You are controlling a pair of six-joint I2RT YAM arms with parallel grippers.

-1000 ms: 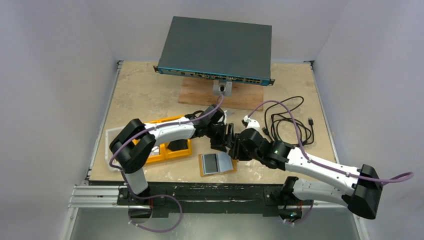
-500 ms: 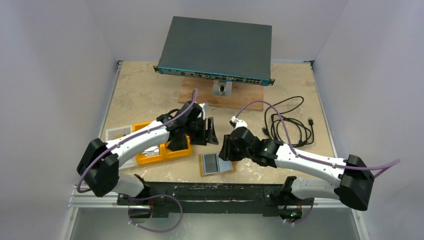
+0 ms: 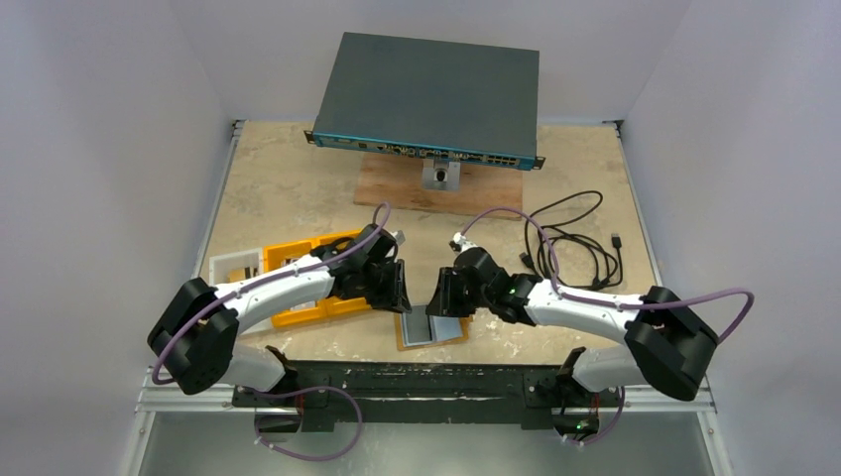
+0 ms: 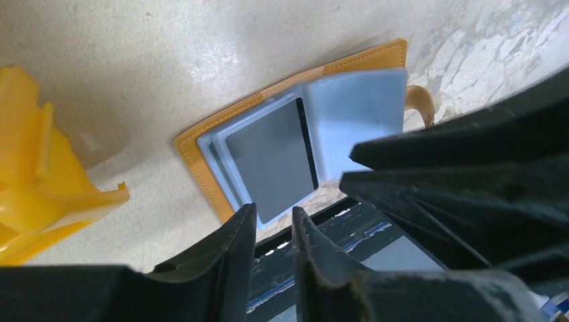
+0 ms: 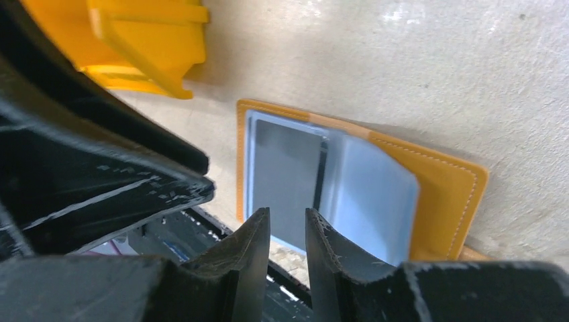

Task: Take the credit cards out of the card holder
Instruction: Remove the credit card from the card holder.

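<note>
Card holder (image 3: 432, 328) lies open and flat near the table's (image 3: 298, 188) near edge; grey card (image 3: 443, 326) visible inside. Left gripper (image 3: 399, 288) just left of it, right gripper (image 3: 441, 294) above its far edge; both jaws slightly open. Yellow-orange tray (image 3: 298, 307) under left arm. Network switch (image 3: 431, 99) on wooden board (image 3: 397, 188) at rear. Black cable (image 3: 575, 248) coiled at right.

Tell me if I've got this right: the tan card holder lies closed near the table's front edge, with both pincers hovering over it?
Not quite. The card holder lies open, not closed: the left wrist view shows its grey cards in clear sleeves. The rest holds: it sits near the table's front edge, with the left pincer and right pincer over it.
</note>
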